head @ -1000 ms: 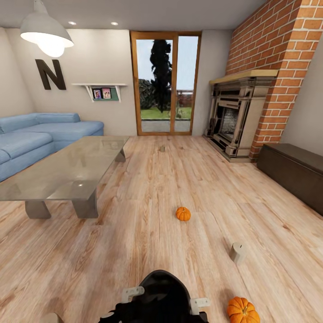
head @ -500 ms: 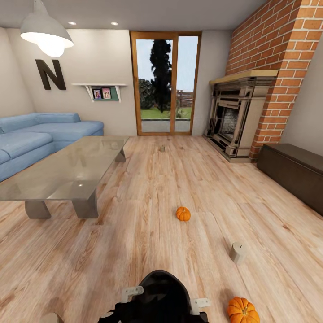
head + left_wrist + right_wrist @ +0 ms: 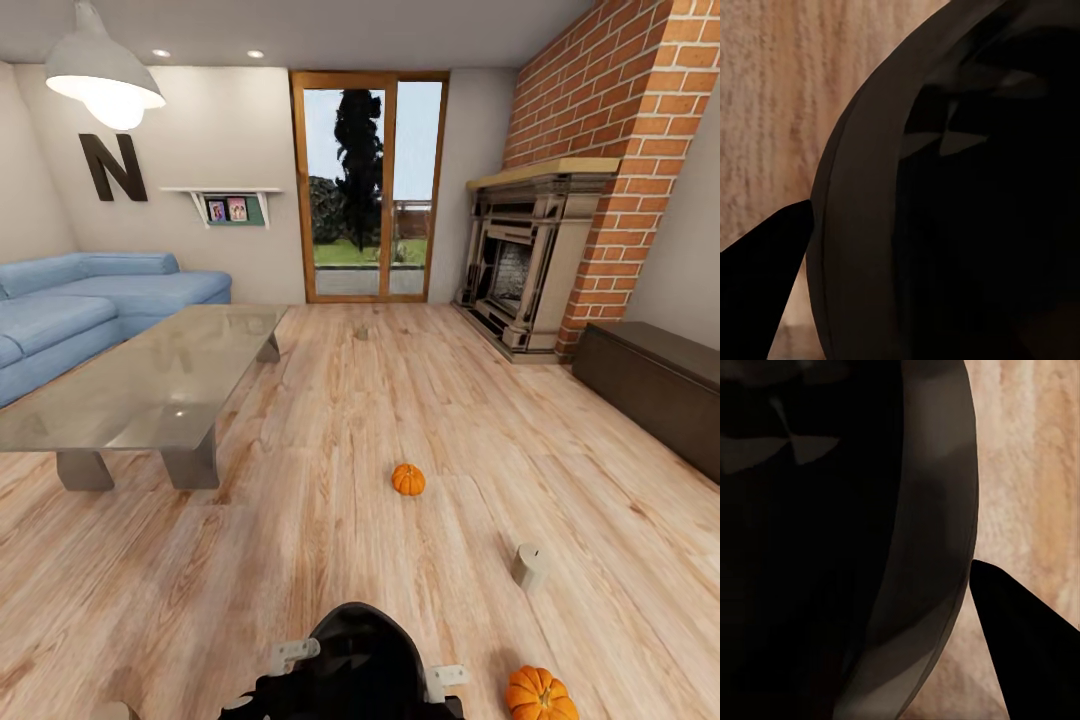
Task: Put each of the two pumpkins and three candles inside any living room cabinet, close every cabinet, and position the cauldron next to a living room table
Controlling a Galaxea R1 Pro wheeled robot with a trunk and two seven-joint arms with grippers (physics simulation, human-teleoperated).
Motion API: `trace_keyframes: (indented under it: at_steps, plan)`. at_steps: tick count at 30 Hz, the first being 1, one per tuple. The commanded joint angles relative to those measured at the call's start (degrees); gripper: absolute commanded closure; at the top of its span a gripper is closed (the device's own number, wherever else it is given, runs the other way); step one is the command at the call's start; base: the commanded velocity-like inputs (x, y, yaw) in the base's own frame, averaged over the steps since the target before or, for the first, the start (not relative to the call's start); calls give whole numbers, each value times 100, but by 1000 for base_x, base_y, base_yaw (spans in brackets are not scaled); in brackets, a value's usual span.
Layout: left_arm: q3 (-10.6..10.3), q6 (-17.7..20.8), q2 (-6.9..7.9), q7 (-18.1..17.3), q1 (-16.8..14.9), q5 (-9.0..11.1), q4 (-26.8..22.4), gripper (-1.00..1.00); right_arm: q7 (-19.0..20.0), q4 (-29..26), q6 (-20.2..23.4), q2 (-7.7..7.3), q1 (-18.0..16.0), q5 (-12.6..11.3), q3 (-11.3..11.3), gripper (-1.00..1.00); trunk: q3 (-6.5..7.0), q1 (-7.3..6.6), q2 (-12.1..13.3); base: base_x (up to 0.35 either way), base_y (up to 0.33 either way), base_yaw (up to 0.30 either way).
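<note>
Ahead, my glass table (image 3: 140, 385) stands on the wood floor (image 3: 330, 520) at its left side, the dark cabinet (image 3: 650, 390) along its right edge. Close below me sits the black cauldron (image 3: 360, 660), pressed near both wrist cameras, so I cannot tell how my grippers stand. One pumpkin (image 3: 407, 479) lies mid-floor, another (image 3: 541, 694) just right of the cauldron, a candle (image 3: 530, 565) between them.

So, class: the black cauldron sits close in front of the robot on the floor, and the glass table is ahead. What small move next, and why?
Probably roll forward and toward the robot's left, carrying the cauldron nearer the table. Open wooden floor separates them, so it is not yet beside the table.
</note>
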Motion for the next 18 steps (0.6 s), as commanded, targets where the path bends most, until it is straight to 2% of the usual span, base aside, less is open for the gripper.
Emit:
trace_keyframes:
  at_steps: [1,18]
  plan:
    - [-17,6,7,24,-4,18,-10,100,-9,3,-17,0,-4,-12,34,100,13,-24,38,0,0,0]
    - [-17,6,7,24,-5,10,-10,100,35,-38,-95,0,-5,-12,40,100,319,-397,719,0,0,0]
